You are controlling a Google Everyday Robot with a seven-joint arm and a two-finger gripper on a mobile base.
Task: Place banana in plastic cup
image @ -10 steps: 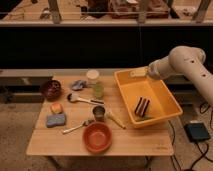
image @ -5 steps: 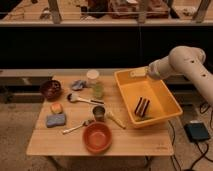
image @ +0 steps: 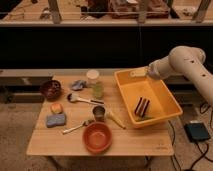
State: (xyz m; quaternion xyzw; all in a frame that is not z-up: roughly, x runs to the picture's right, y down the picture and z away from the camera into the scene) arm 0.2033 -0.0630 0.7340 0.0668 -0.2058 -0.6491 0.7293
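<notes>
A light wooden table (image: 145,142) is set before a dark wall (image: 100,47), with a yellow plastic tub (image: 167,100) placed at its right. The pale two-finger gripper (image: 136,74) is held over the tub's far left rim, fingers spread wide and nothing grasped. The small pale-yellow toy banana (image: 116,120) is laid just left of the tub's near corner, beside a short shiny metal cup (image: 99,112); the tall translucent plastic cup (image: 95,85) is stood upright farther back.

Pale-yellow banana (image: 115,120), greenish-whitish plastic cup (image: 96,85), orange bowl (image: 97,137); cream gripper (image: 138,73) over yellow bin (image: 155,95) (dark item (image: 142,106) inside).
</notes>
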